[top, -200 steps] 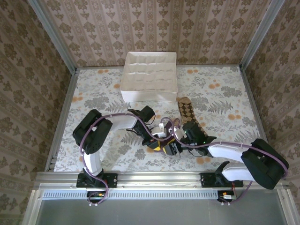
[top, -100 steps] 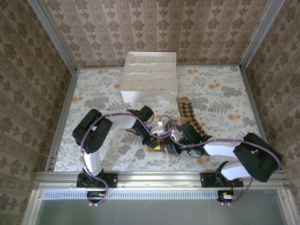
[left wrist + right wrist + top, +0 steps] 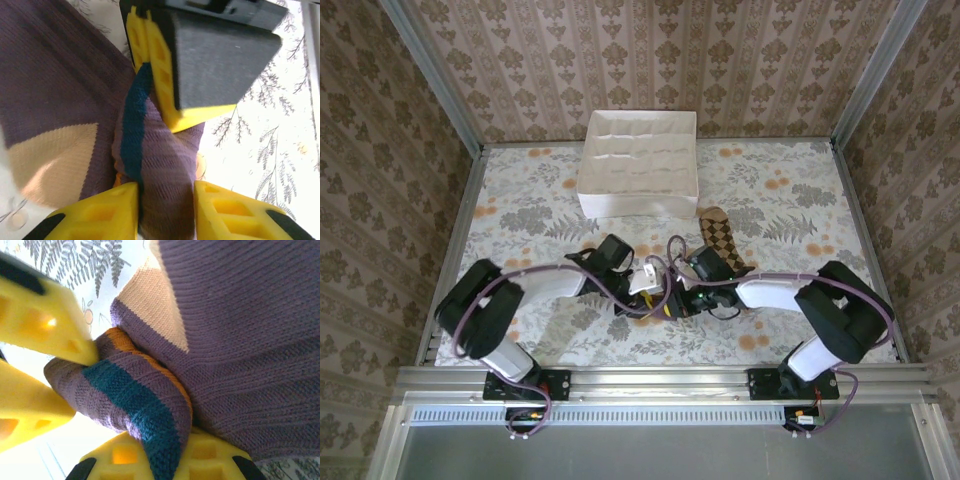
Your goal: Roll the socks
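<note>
The dark purple sock (image 3: 60, 75) has a tan heel patch, a teal stripe and an orange edge near the cuff. A bunched fold of it stands between my left gripper's (image 3: 165, 200) yellow fingers (image 3: 95, 215), which are opening. My right gripper (image 3: 162, 460) is shut on the same striped fold (image 3: 135, 400) from the opposite side. Both grippers meet tip to tip at table centre, left gripper (image 3: 652, 288) and right gripper (image 3: 678, 296), hiding most of that sock from above. The brown-and-tan checked sock (image 3: 720, 238) lies flat just behind the right arm.
A white divided box (image 3: 638, 165) stands at the back middle of the floral tablecloth (image 3: 520, 200). Patterned walls close in the left, back and right sides. Both forearms lie low across the table's front half.
Both grippers have stayed at nearly the same spot with the purple sock between them. The left arm has stretched out lower and leftward; the right forearm has swung back.
</note>
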Available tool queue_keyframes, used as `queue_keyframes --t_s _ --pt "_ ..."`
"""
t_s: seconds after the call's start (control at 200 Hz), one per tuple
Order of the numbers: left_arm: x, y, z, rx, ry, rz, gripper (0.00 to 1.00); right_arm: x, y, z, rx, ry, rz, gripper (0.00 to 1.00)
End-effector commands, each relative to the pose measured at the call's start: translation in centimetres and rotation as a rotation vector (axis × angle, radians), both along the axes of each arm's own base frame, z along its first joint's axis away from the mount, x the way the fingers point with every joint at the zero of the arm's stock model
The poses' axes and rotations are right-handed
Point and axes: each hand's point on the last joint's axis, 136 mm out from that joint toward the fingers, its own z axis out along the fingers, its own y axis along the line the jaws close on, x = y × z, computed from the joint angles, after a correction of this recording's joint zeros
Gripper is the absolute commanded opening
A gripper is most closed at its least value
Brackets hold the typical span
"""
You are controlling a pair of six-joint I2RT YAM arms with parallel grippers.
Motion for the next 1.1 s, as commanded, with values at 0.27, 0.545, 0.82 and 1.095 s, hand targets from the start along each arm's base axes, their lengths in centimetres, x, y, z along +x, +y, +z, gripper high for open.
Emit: queue_keyframes --t_s 0.27,0.545,0.82,1.095 --pt "0.8 0.9 4.0 -0.074 -0.716 -0.095 0.32 -2.7 -5.4 -5.4 -0.246 0.291 -0.181 0.00" --pt "-0.3 0.2 3.2 0.012 -0.933 -0.243 0.19 -2.6 -6.1 -5.4 -0.271 0.360 -0.241 0.00" --pt "-0.5 -0.8 1.8 0.023 -0.930 -0.323 0.23 -2.9 -6.1 -5.7 -0.280 0.403 -0.245 0.00" --pt "-1.1 -0.8 -0.1 0.059 -0.913 -0.391 0.34 -2.9 -5.7 -5.6 -0.264 0.421 -0.242 0.00"
